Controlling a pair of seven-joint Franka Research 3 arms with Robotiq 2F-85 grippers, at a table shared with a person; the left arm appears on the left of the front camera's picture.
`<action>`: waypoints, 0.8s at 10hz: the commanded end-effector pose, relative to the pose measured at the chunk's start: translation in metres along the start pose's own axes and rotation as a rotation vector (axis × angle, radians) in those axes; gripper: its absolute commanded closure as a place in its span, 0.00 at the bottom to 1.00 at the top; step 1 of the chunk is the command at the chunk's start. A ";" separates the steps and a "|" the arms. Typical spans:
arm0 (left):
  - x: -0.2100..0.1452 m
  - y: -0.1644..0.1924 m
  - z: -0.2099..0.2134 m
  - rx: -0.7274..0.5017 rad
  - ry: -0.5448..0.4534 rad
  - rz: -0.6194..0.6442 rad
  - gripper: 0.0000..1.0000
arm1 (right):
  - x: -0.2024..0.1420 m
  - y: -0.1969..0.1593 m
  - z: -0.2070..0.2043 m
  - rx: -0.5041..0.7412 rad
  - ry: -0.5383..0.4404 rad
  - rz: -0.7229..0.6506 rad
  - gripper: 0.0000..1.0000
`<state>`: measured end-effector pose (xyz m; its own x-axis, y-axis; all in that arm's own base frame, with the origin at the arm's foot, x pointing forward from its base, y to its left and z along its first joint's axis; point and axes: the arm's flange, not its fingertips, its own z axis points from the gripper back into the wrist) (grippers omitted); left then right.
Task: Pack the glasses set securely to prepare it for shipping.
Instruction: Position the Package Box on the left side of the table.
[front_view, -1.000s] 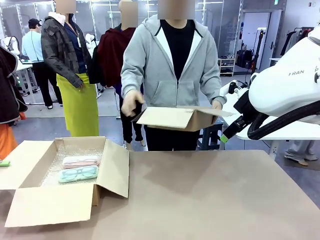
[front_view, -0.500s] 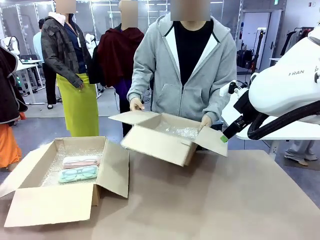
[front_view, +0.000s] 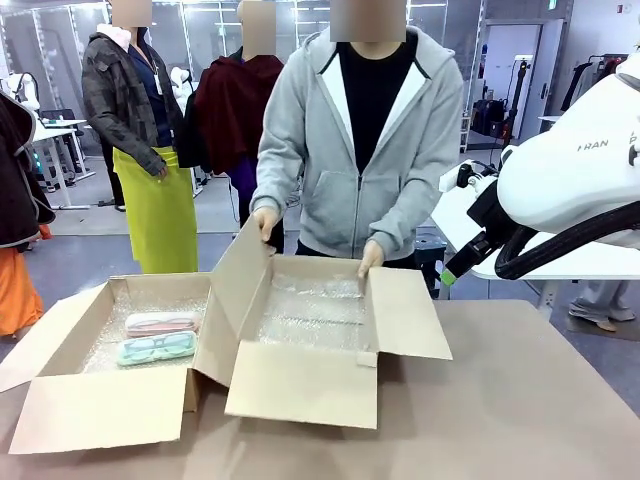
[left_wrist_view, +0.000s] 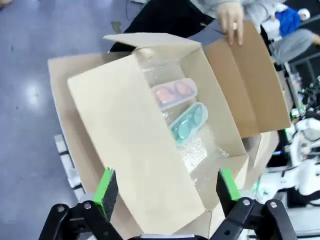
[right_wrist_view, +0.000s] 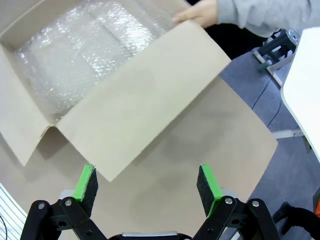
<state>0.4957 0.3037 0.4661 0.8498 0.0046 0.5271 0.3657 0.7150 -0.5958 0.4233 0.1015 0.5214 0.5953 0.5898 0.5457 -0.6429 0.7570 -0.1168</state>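
Below left jaws (left_wrist_view: 163, 192), spread and empty: pink case (left_wrist_view: 173, 93), mint case (left_wrist_view: 189, 122), side by side; likely light, rigid, slippery; grip across narrow width. Right jaws (right_wrist_view: 148, 185) spread, empty.

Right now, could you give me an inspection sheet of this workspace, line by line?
Surface: brown table, bare on the robot's right side.
Job's things: pink glasses case and mint-green glasses case side by side on bubble wrap in the left open box.
Clutter: second open box, bubble wrap inside, a person's hands on its far flaps.
Grippers: left tool open above the left box; right tool open over the bare table.
Cables: black hose on the right arm.
Surroundings: people standing behind the table.
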 end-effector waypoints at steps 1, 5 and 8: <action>-0.021 -0.058 -0.010 0.041 -0.013 -0.179 0.00 | 0.003 0.003 0.000 -0.002 0.013 -0.018 0.00; -0.036 -0.175 -0.025 -0.016 -0.021 -0.520 0.00 | 0.003 0.003 0.000 -0.002 0.013 -0.018 0.00; -0.033 -0.241 -0.038 -0.056 0.037 -0.691 0.00 | 0.003 0.003 0.000 -0.002 0.013 -0.018 0.00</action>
<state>0.4020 0.1176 0.5732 0.4685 -0.4108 0.7822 0.8242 0.5220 -0.2195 0.4233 0.1016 0.5216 0.5950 0.5898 0.5460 -0.6430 0.7569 -0.1169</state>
